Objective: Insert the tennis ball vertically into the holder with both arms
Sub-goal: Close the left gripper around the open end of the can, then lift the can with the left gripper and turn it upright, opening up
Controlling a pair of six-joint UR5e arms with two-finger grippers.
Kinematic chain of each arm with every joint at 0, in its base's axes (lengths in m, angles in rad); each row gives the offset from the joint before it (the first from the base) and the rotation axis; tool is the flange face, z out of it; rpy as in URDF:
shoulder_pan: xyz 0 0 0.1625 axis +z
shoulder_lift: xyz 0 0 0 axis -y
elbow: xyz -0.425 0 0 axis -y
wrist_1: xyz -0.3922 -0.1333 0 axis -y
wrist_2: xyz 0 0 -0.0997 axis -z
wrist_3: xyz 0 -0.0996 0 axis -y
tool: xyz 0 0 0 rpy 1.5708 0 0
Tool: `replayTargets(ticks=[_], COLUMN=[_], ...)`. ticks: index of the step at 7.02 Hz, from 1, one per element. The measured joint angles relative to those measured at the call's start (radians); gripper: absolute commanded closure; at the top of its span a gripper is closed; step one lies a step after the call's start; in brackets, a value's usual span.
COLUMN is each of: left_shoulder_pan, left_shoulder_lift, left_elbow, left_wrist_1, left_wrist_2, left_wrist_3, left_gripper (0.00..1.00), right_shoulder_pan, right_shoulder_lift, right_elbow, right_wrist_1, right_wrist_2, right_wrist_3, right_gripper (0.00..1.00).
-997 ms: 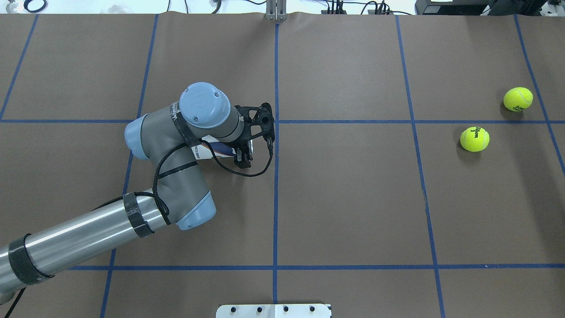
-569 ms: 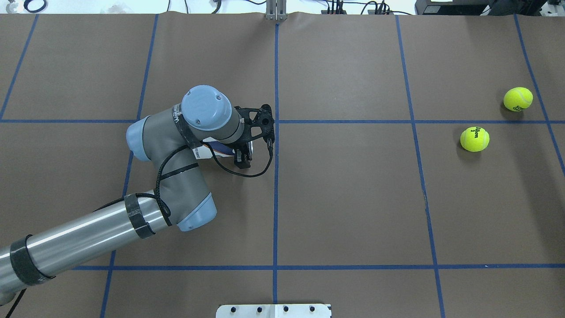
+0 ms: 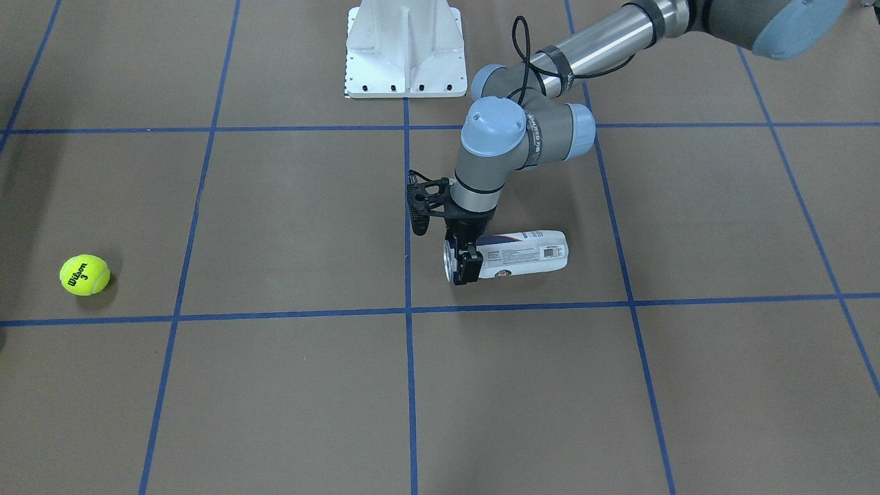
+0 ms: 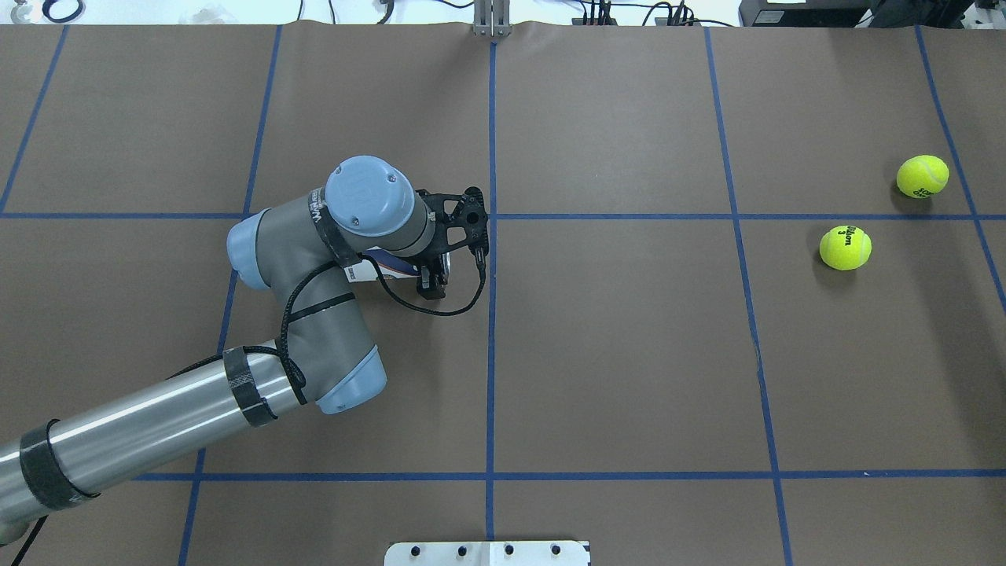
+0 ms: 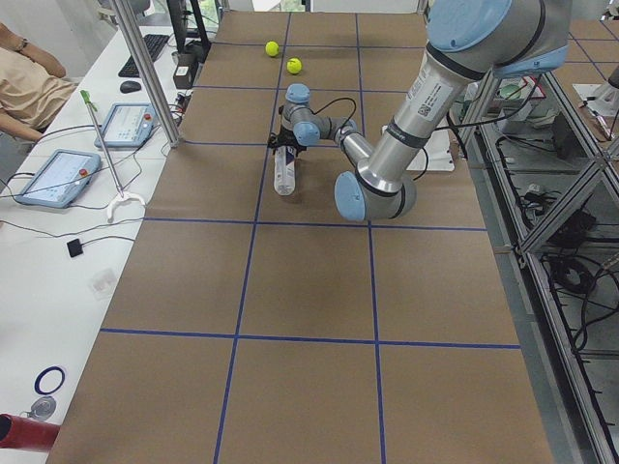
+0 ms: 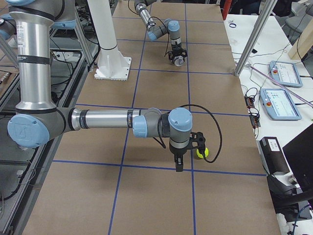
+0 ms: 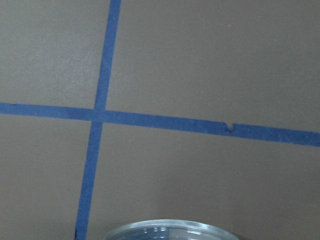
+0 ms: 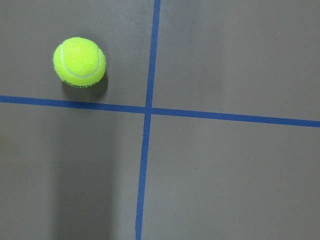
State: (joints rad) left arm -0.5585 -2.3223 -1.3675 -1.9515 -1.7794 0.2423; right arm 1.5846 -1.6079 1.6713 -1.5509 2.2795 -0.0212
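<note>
Can [image 3: 522,254]: light, thin clear plastic, slick, dents if squeezed, stiffest by metal rim, so hold near mouth. Lies on side, left of centre; white-navy label, barcode. Left gripper [image 3: 462,260] fingers straddle mouth end; clamped or not, cannot tell.
Ball [image 4: 845,248]: fuzzy, springy, grippy, yellow-green, black print; rests far right, second ball [image 4: 923,176] beyond. Right gripper [image 6: 178,164] near ball; finger state cannot tell.

A fuzzy yellow-green tennis ball [image 4: 845,248] printed "Wilson 3" sits well apart from the clear plastic can [image 3: 529,253] with a white and navy label, which lies on its side. The black left gripper [image 3: 462,258], on its grey-and-silver arm, straddles the can just behind its metal-rimmed mouth; the right gripper [image 6: 178,164] points straight down, its fingers too small to read
</note>
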Motion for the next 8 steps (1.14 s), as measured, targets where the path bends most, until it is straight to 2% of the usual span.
replayTargets(ticks=[2, 4, 6, 8], left_shoulder_pan=[0.004, 0.004, 0.002, -0.008], left_shoulder_lift=[-0.004, -0.005, -0.019, -0.045], left_elbow=[0.003, 0.003, -0.008, -0.065], left_wrist_1=[-0.001, 0.000, -0.001, -0.004], left_wrist_2=[0.009, 0.011, 0.010, 0.009], left_wrist_3=[0.000, 0.000, 0.000, -0.004], left_gripper=[0.19, 0.27, 0.28, 0.28], right_shoulder_pan=[0.000, 0.000, 0.000, 0.000], right_shoulder_lift=[0.000, 0.000, 0.001, 0.003], right_elbow=[0.000, -0.001, -0.001, -0.001], right_wrist_1=[0.000, 0.000, 0.000, 0.000], right_wrist_2=[0.000, 0.000, 0.000, 0.000], right_wrist_3=[0.000, 0.000, 0.001, 0.001], right_gripper=[0.00, 0.00, 0.00, 0.00])
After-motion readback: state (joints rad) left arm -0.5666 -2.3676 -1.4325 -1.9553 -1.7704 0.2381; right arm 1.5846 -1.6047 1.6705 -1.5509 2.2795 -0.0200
